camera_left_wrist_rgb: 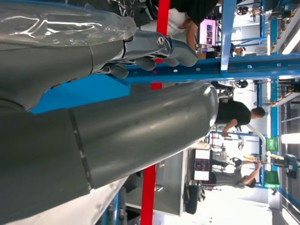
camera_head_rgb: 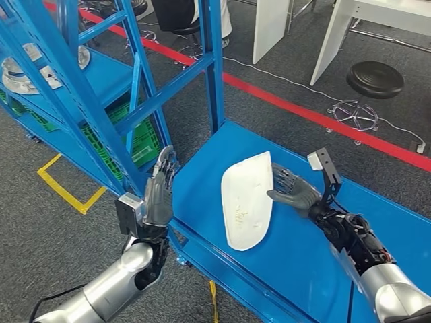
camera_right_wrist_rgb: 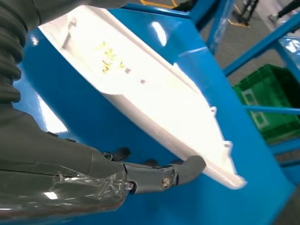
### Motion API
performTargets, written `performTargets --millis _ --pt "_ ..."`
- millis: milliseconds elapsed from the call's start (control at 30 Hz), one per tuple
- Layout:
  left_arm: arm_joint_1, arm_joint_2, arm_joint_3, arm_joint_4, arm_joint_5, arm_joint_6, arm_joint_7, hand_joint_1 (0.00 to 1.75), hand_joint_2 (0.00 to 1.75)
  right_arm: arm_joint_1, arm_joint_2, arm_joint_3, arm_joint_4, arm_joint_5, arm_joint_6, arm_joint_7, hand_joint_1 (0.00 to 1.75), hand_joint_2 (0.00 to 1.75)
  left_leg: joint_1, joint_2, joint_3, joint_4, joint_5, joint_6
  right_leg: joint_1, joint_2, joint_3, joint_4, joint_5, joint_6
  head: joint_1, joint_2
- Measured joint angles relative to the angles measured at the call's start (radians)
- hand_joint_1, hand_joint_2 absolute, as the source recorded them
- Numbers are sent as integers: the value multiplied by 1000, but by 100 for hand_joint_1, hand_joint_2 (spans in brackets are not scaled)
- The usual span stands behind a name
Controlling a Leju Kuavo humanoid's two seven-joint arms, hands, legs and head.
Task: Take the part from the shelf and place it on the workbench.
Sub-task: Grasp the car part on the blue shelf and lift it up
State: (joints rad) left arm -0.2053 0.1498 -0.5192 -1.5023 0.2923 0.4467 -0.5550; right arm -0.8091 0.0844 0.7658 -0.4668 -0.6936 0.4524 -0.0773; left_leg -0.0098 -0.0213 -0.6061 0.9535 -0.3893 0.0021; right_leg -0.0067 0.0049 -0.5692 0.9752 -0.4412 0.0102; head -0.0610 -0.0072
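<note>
Already the white part [camera_head_rgb: 247, 200] lies flat on the blue workbench [camera_head_rgb: 305, 262], the right hand [camera_head_rgb: 292, 190] touching its edge with loose, uncurled fingers. No need to lift it, just nudge it round on the table; the left hand [camera_head_rgb: 159, 195] hangs empty, fingers apart.

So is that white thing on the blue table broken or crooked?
It doesn't look broken. The white part lies flat on the blue workbench, turned slightly askew to its edges, with yellowish marks on it. The right hand touches its edge.
</note>
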Motion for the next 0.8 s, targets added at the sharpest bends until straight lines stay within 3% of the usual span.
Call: performTargets --millis 800 --pt "-29 -23 -4 24 24 -10 -11 0 0 19 24 96 20 73 -53 92 0 175 0 1 3 0 0 0 0 0 3 0 0 0 0 0"
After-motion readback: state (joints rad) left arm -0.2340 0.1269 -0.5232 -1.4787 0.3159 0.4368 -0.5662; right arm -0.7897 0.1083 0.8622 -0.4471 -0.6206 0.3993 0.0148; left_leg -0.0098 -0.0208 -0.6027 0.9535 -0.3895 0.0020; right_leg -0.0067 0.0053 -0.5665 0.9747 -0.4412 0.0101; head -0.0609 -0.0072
